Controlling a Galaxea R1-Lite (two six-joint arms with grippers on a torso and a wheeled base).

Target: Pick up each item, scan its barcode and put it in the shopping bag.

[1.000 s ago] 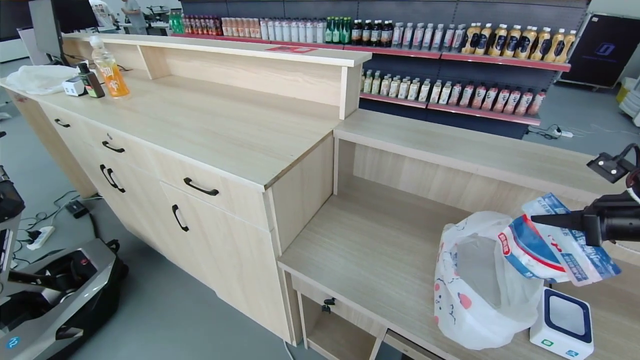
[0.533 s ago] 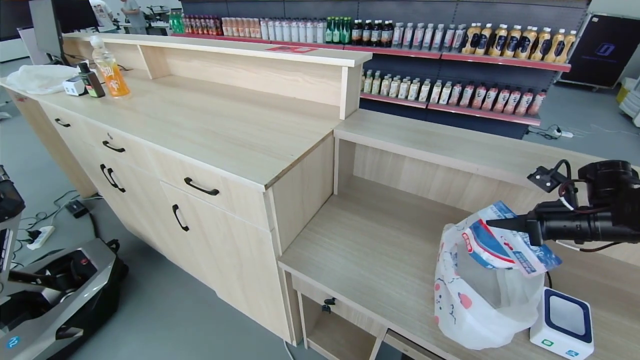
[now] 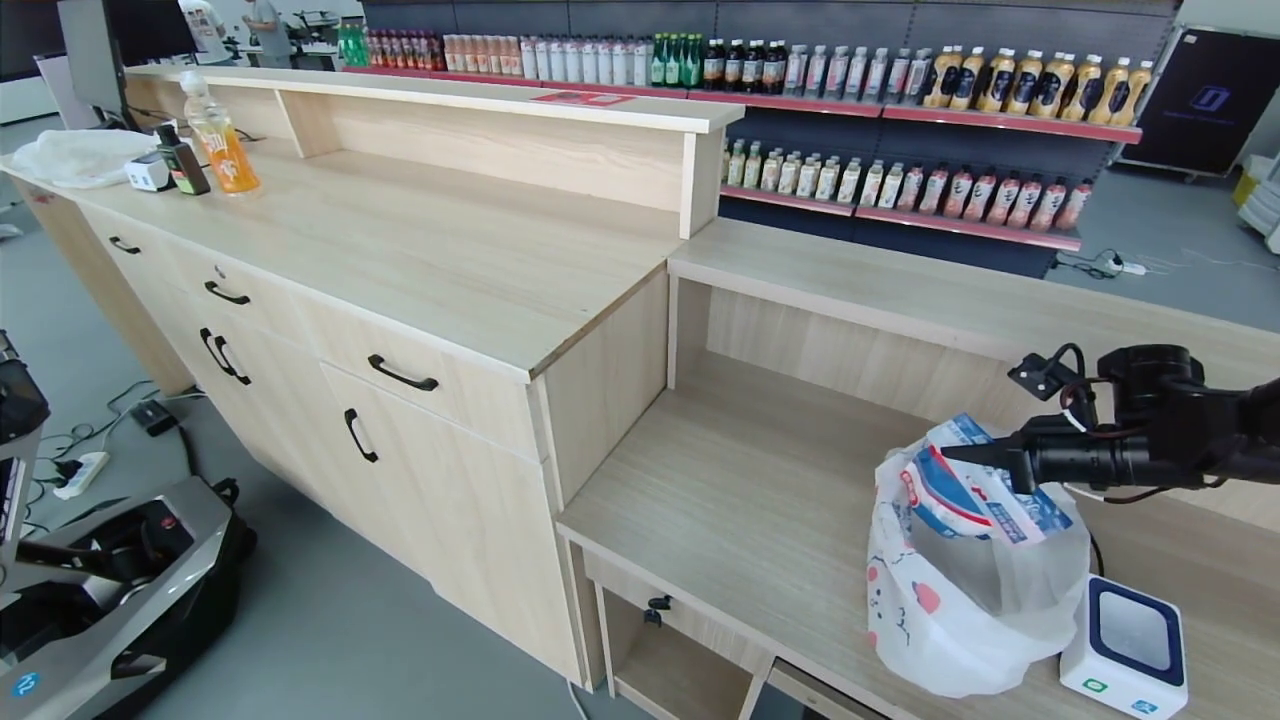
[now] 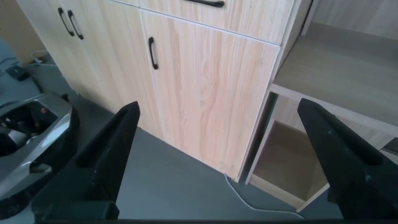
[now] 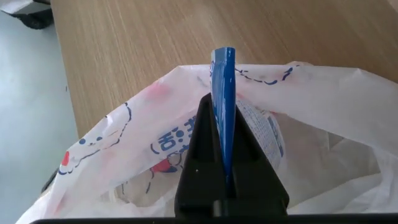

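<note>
Right gripper [image 3: 968, 453]: it is out on the right, over the open top of the shopping bag [image 3: 930, 610]. Its jaws are squeezed tight on the top edge of the blue and white packet [image 3: 975, 500].
Blue and white packet: it hangs from those jaws. Its lower part is down inside the mouth of the bag and its top pokes out above the rim.
Shopping bag: thin white plastic with little pink and blue drawings. It stands open on the low bench [image 3: 740, 480], near the front edge.
Scanner [image 3: 1128, 645]: a small white box with a dark-rimmed window on top. It sits on the low bench just beside the bag, on the right.
Left gripper [image 4: 219, 109]: it is held up high, above the grey floor in front of the cupboard doors [image 4: 205, 87]. Its jaws are spread wide with nothing between them.
High bench [image 3: 450, 240]: at its far left end stand an orange drink bottle [image 3: 218, 125] and a small dark bottle [image 3: 182, 160], with a crumpled white bag [image 3: 75, 155] next to them.
Shelves [image 3: 900, 110]: long rows of drink bottles fill them behind the benches.
</note>
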